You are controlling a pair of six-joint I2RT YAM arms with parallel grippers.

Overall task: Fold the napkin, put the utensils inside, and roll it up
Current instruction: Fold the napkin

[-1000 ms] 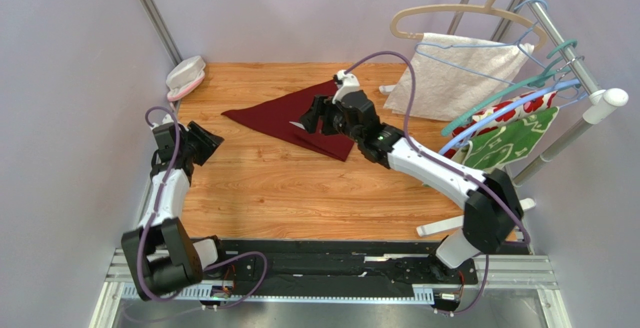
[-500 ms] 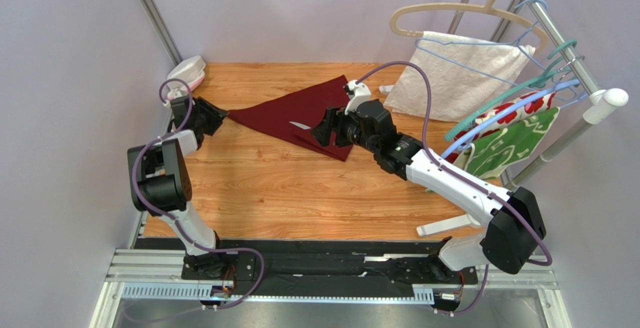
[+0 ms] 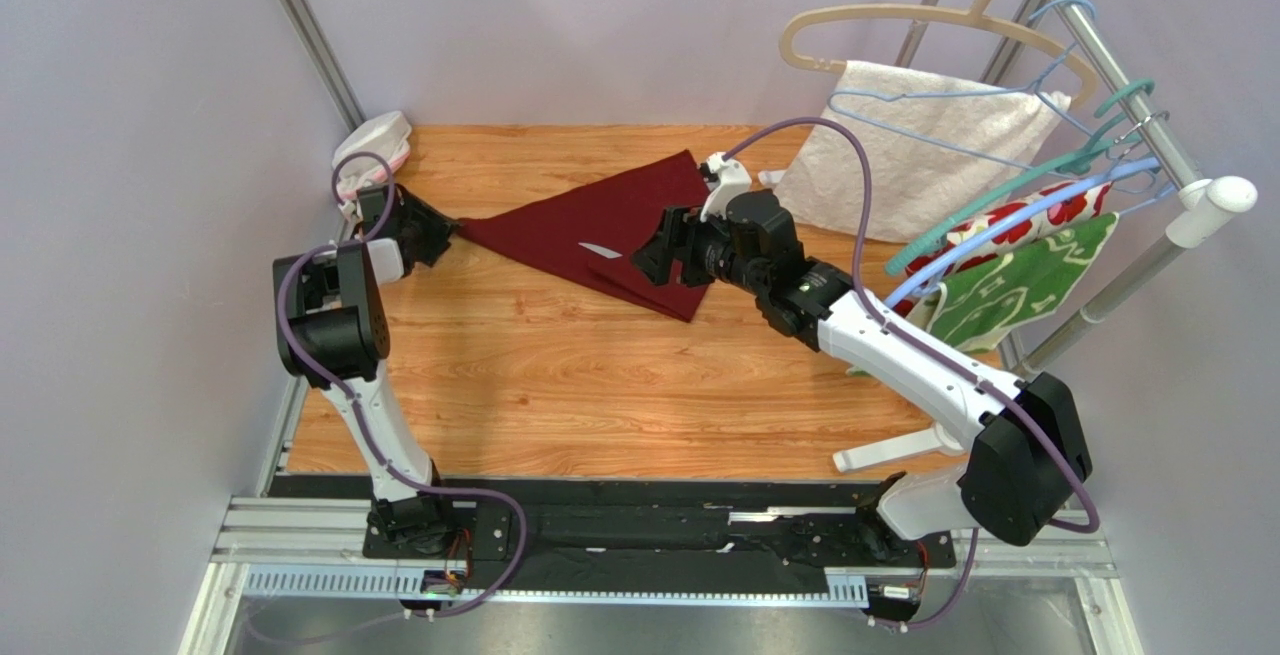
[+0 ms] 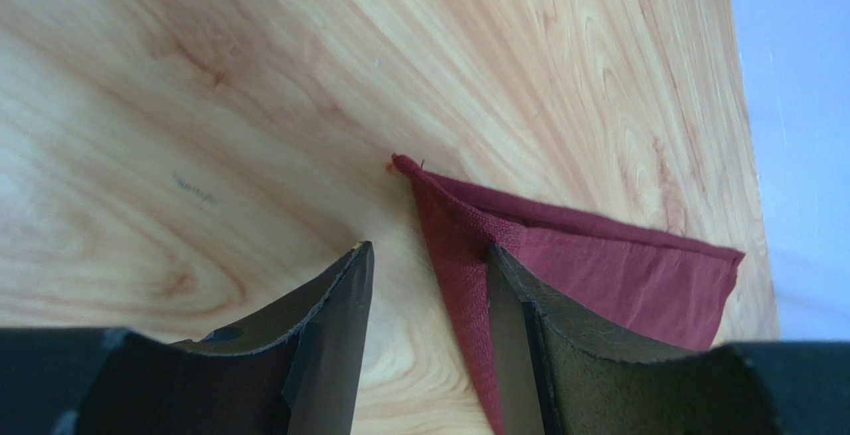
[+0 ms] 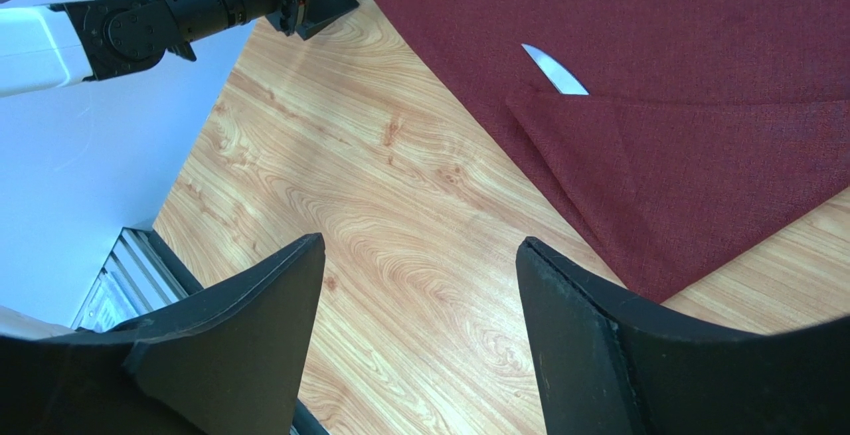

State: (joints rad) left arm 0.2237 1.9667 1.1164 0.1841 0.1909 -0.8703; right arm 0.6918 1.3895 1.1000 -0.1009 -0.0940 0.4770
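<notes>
Napkin: dark red, folded to a triangle, lying flat on the far part of the table.
Utensil: only a silvery tip shows from under the folded flap.
Left jaws: open, holding nothing, set around the napkin's left corner.
Right jaws: wide open, empty, at the napkin's right side.

No readable txt, labels or nos. anywhere.

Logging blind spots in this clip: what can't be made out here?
Utensils: only a silvery tip shows; the napkin fold covers the rest, in every view.
Part of the napkin's right edge: top view, the right gripper hides it.
Left gripper: the left wrist view cannot show whether it touches the napkin.
</notes>
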